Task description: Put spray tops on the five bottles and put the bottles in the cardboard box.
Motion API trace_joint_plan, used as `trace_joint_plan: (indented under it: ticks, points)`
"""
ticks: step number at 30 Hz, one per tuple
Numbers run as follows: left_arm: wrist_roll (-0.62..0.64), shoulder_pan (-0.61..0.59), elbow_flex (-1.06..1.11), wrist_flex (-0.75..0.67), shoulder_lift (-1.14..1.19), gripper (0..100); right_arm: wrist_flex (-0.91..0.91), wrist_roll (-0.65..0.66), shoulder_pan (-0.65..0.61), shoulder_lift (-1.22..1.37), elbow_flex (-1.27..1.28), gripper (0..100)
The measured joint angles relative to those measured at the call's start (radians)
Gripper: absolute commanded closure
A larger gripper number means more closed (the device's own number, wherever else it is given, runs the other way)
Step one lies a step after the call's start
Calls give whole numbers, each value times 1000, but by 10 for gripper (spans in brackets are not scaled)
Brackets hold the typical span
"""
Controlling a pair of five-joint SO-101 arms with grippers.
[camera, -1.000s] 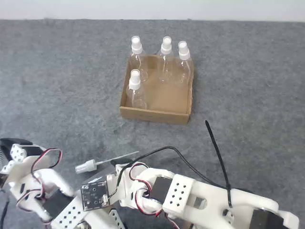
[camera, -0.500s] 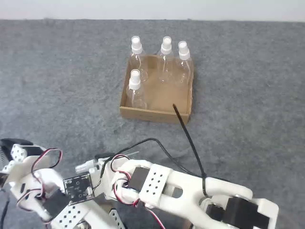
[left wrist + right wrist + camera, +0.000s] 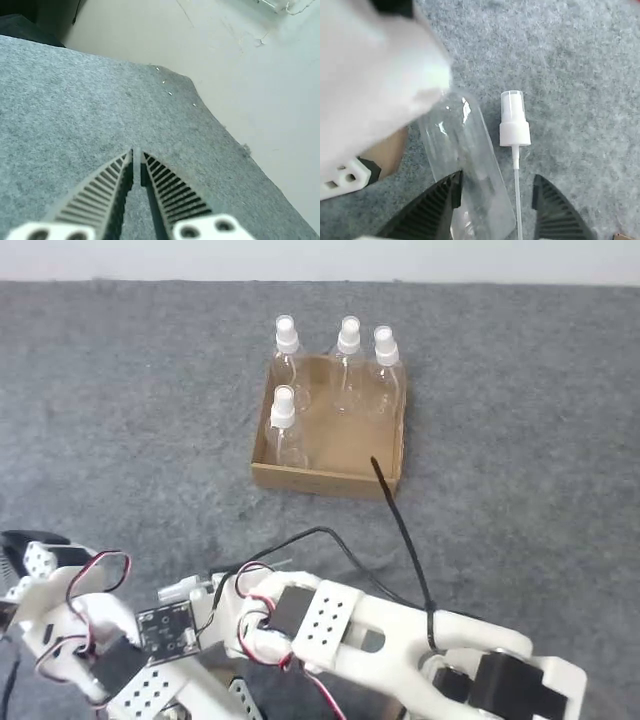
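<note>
**Status.** Four capped bottles [image 3: 284, 430] stand in the cardboard box [image 3: 325, 481], at 12 o'clock from the centre of the high view. The remaining work is at 7 o'clock on the grey carpet [image 3: 520, 390], under the wrist of the right arm.

**Task items.** The fifth bottle [image 3: 470, 170] lies on its side with no top fitted. The loose spray top [image 3: 514, 127] lies just beside it, apart from it. Their long axes are roughly parallel. In the high view the spray top [image 3: 178, 591] points its cap end to about 8 o'clock, and its dip tube runs toward 2 o'clock under the arm. The neck end of the bottle passes behind a white arm part, so the mouth cannot be checked.

**Right gripper** [image 3: 495, 207]. The fingers are partly open and hold nothing. The dip tube runs into the gap between them, along the line of the gripper's approach. The bottle body lies next to one finger, partly inside the gap. A closing move from this position would probably catch the bottle and the thin tube together. The wrist most likely needs to shift sideways toward the cap first.

**Left gripper** [image 3: 136, 152]. The ribbed fingers are all but together and empty, over bare carpet. The right arm is the nearer to both items.
</note>
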Motion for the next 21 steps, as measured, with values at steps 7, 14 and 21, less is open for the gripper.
trace_joint_plan:
  ticks: [7,14,21]
  points:
    - [0,-2,-3,-6,2,977,43,0,66,61,26,764]
    - [0,0,-3,-6,2,977,46,-100,63,64,26,764]
    - [0,2,-3,-6,2,977,21,-106,63,64,26,764]
